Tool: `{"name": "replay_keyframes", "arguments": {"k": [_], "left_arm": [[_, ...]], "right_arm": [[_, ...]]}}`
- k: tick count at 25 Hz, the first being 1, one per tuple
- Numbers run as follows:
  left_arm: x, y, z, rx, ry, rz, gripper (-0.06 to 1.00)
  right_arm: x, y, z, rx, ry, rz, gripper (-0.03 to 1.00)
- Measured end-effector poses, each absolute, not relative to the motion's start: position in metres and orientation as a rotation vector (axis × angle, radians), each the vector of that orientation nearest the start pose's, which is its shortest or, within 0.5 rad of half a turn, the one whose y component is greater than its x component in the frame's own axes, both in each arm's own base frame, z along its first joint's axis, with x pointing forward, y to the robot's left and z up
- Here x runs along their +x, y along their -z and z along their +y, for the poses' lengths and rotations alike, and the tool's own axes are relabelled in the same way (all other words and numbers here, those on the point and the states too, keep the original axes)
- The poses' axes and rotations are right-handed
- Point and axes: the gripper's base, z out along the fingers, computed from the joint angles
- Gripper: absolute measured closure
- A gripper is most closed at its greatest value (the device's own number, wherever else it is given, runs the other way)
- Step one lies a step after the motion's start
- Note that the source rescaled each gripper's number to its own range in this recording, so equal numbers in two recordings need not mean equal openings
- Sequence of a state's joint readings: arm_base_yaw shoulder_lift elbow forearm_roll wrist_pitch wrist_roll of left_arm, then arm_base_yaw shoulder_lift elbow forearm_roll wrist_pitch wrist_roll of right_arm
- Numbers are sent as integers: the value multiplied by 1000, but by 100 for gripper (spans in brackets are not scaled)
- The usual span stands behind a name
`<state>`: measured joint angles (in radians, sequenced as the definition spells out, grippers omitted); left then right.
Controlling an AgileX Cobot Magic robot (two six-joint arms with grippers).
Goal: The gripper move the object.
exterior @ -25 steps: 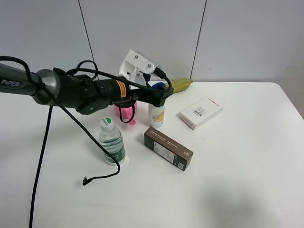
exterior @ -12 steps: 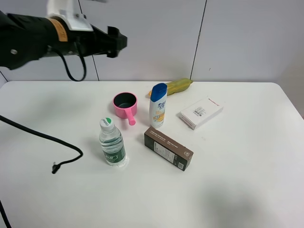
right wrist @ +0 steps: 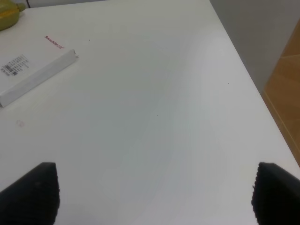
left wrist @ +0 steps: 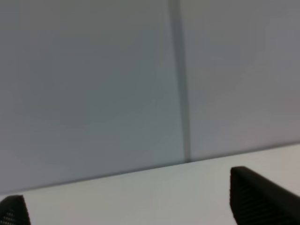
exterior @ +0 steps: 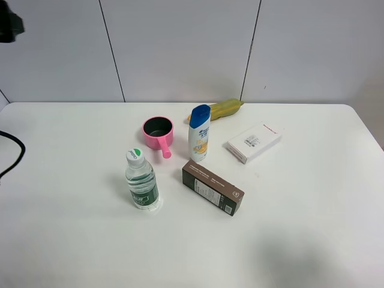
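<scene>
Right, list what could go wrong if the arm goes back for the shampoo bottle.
1. The shampoo bottle stands upright, tall and narrow; an off-centre touch could tip it.
2. It is crowded: the pink cup on one side, the brown box in front, the white box on the other. A wide approach may knock one.
3. The water bottle stands along a path in from the left and could be swept over.

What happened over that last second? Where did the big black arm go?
The left arm drew back from the shampoo bottle, lifted and swung away left; only a dark tip shows at the top-left corner. The left gripper is open and empty. The bottle stands where it was; nothing else on the table moved.
</scene>
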<state>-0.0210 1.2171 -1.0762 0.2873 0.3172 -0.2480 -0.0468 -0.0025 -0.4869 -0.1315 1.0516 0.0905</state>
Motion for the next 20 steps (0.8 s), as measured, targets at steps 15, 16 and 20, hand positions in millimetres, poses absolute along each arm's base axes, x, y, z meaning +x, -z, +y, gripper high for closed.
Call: {"name": "replay_keyframes", "arguments": {"k": [15, 16, 20], "left_arm": [[148, -409, 19, -218, -91, 2048, 20], [135, -408, 17, -226, -69, 2043, 20], [90, -393, 13, -208, -61, 2046, 20]], "right_arm": [[-4, -275, -10, 145, 130, 2036, -3], [-4, -275, -10, 145, 130, 2036, -3], [-4, -275, -10, 145, 130, 2036, -3]]}}
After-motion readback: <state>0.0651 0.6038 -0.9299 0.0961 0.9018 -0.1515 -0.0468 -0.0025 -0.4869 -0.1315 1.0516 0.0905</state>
